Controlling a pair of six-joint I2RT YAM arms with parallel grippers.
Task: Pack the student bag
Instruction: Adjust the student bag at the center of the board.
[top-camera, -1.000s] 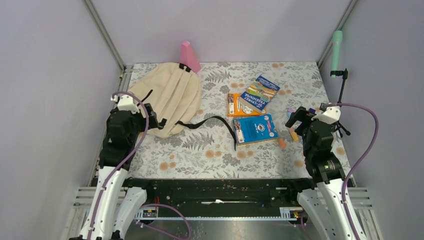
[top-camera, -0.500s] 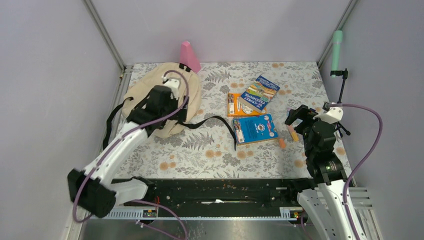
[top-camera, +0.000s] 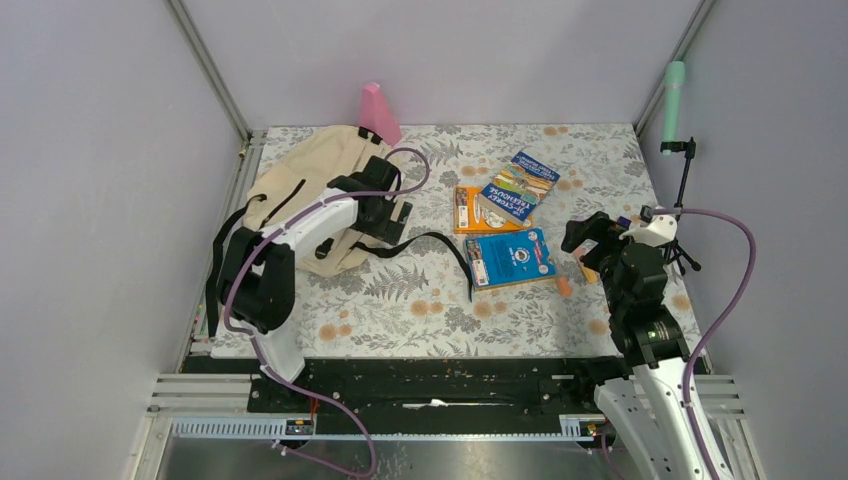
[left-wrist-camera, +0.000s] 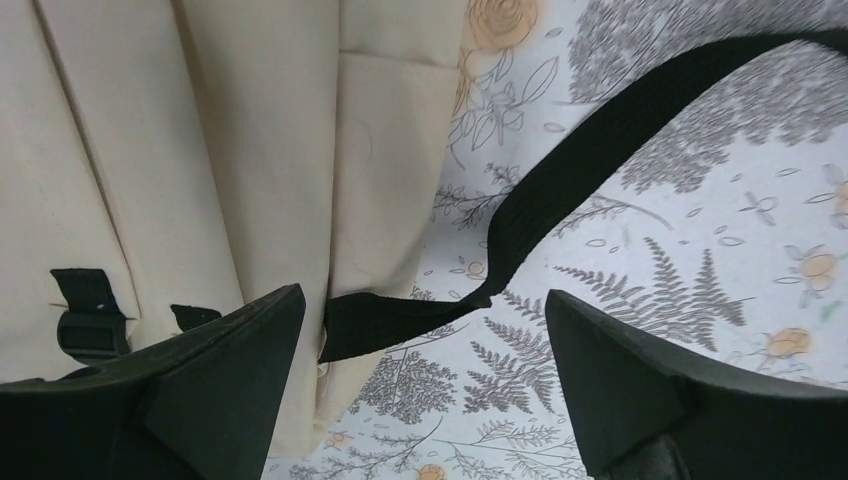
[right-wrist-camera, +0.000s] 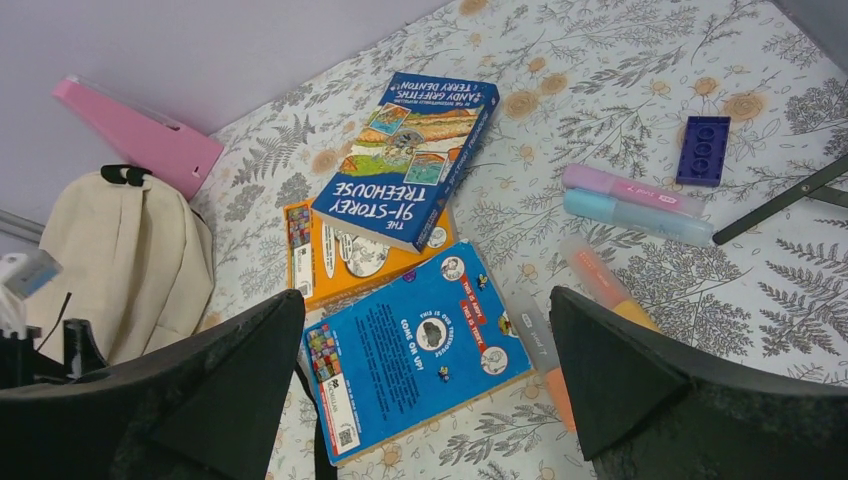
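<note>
One student bag (top-camera: 322, 178), three books (right-wrist-camera: 408, 150), four markers (right-wrist-camera: 632, 190), one blue brick (right-wrist-camera: 707, 148)

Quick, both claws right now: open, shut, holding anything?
Left claw: open, empty, over the edge of the student bag.
Right claw: open, empty.

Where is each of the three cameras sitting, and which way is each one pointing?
Top external: high behind the arms, looking down on the floral-patterned table; the left arm and right arm both show.
Left wrist: on the left arm, looking down at the beige fabric backpack and its black webbing strap; open left jaws frame the bottom.
Right wrist: on the right arm, looking across the table at a blue paperback book and pastel marker pens; open right jaws frame the bottom.
Shared: every view shows the backpack.
</note>
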